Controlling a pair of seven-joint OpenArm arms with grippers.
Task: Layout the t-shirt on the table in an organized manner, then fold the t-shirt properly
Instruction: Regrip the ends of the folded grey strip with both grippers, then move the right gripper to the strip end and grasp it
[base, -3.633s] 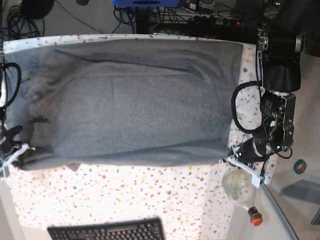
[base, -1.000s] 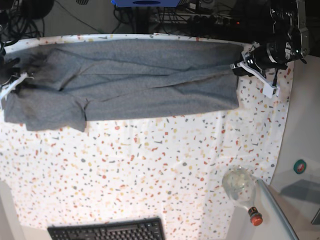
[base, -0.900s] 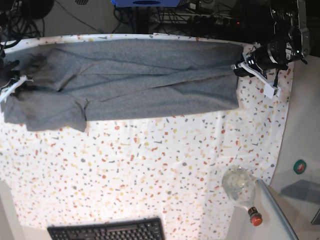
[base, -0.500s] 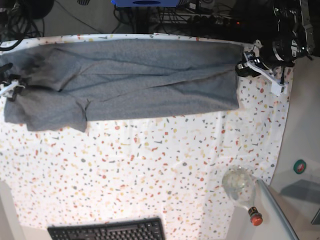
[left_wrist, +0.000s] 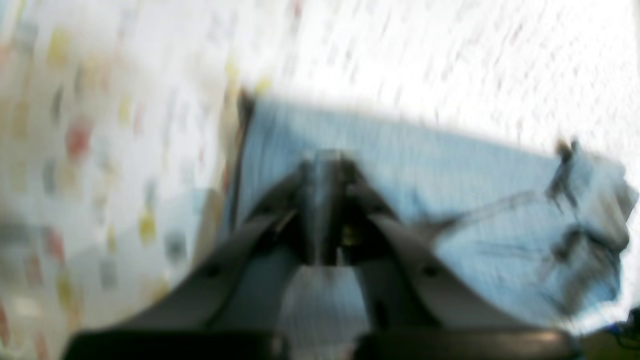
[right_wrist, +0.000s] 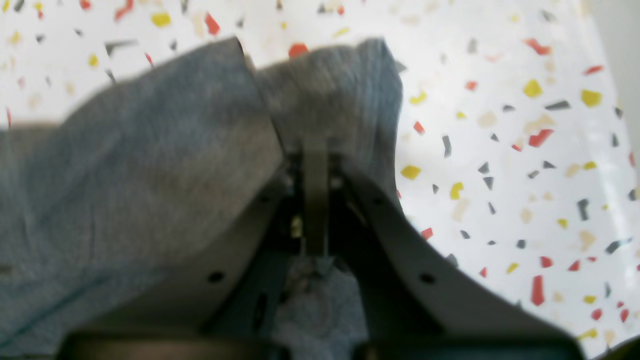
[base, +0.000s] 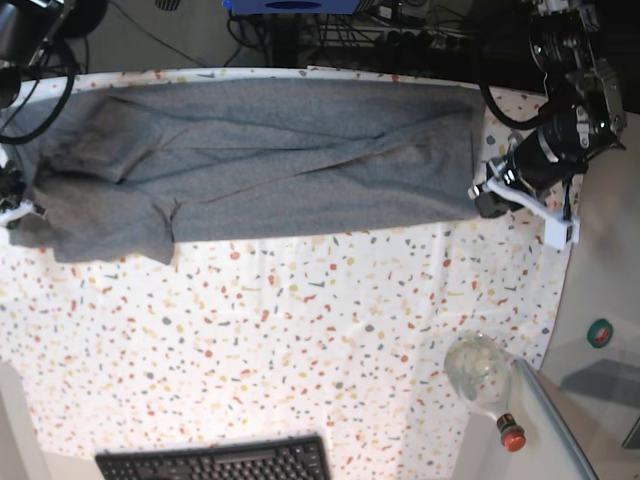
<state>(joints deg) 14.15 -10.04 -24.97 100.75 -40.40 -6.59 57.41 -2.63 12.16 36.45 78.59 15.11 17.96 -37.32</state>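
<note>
While one heather-grey cotton t-shirt (base: 260, 160) lies folded lengthwise along the speckled terrazzo table's (base: 300, 350) far edge, both grippers, left (base: 487, 200) and right (base: 12, 205), are closing at its ends, each lower than 0.5 s ago; one clear bottle (base: 482, 380) and one black keyboard (base: 215, 462) sit near

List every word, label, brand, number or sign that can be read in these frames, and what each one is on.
None can be read.
t-shirt: plain grey, no print or tag text showing.
keyboard: key legends too small to read.
round teal sticker: too small to read.
bottle: no label visible.
The left wrist view is too blurred to show any text.
</note>
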